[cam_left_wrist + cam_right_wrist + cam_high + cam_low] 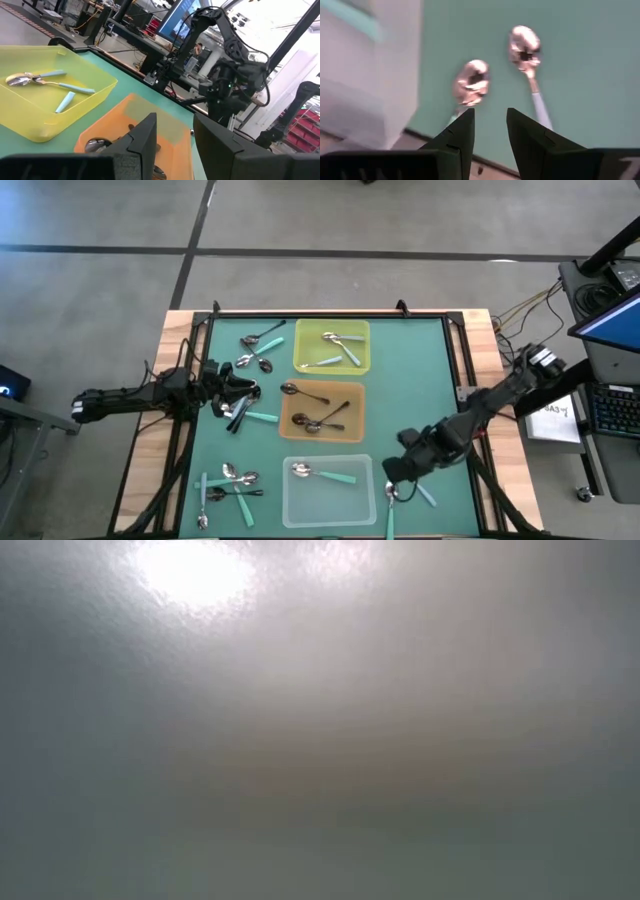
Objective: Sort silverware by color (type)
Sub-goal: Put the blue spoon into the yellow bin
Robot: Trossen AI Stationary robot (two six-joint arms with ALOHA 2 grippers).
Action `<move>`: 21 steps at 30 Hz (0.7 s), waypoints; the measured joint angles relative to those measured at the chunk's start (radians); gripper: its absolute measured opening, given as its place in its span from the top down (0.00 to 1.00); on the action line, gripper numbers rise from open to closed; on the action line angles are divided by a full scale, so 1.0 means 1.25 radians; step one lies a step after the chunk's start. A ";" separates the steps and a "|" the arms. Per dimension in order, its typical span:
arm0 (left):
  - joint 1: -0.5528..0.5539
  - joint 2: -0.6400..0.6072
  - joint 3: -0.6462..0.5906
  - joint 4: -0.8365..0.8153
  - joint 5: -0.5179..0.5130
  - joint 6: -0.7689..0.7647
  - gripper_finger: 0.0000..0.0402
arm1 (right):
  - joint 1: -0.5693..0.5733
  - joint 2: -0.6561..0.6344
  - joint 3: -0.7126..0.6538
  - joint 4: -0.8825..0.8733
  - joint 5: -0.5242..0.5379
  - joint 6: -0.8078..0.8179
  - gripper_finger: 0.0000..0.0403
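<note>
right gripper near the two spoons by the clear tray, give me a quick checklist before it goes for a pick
1. Right gripper open and empty: ok, its dark fingers stand apart with nothing between them.
2. Target in line: ok, the nearer teal-handled spoon with the shiny bowl lies just ahead of the fingers.
3. Neighbour clear: cannot tell, the light blue-handled spoon lies close beside it and may get nudged.
4. Clear square tray wall clearance: ok, the tray sits beside the spoons, apart from the fingers.
5. Left gripper out of the way: ok, it is across the table near the orange square tray.
6. Low view check: not ok, it shows only glare.
</note>
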 joint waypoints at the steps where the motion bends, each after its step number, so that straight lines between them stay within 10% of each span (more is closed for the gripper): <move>1: 0.000 0.000 0.000 0.000 0.000 0.000 0.72 | 0.004 0.009 0.000 0.004 0.000 0.001 0.74; 21: 0.000 0.000 0.000 0.001 0.000 0.000 0.72 | 0.011 0.232 0.003 -0.014 0.003 -0.139 0.78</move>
